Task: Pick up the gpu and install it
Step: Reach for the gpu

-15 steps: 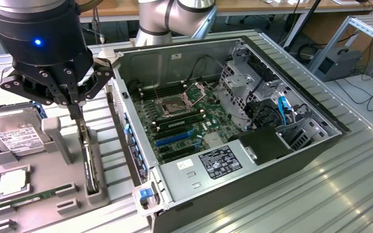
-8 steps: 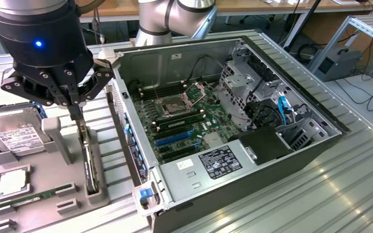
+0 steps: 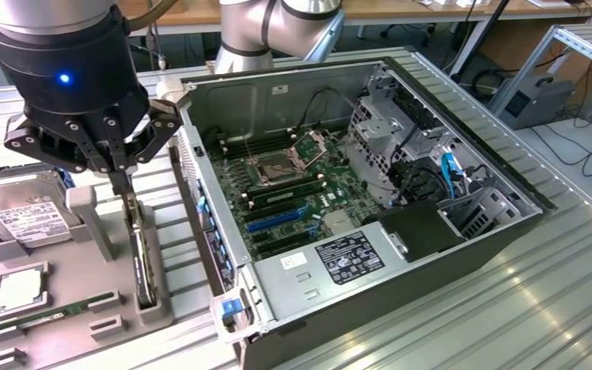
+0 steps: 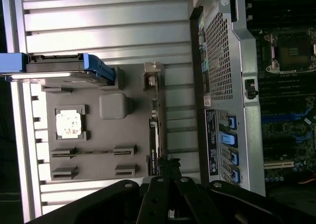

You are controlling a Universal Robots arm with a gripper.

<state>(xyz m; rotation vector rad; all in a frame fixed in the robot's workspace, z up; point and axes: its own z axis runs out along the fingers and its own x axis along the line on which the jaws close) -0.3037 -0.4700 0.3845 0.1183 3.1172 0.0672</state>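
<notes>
A ribbed metal bench (image 3: 543, 293) filled the scene, with desks and cables behind it; at the exterior view's left lay one grey holding tray (image 3: 80, 270), reaching close to the bench's edge; in its recesses sat one hard drive (image 3: 24, 208) with a white label, one square processor (image 3: 18, 289) and one narrow green memory stick (image 3: 44, 316), each in its own pocket; the gpu (image 3: 142, 254) stood on edge in a slot along the tray's side nearest the case, one card only; the single gripper (image 3: 121, 181) hung straight above that slot, its fingers drawn almost together above the card and not holding it, the card itself seated in the slot; just a thin strip of bare bench parted the tray from one open computer case (image 3: 275, 85) lying on its side; inside it lay one motherboard (image 3: 296, 193) with one blue slot (image 3: 275, 218); to the exterior view's right of the case the bench ran bare and open.
</notes>
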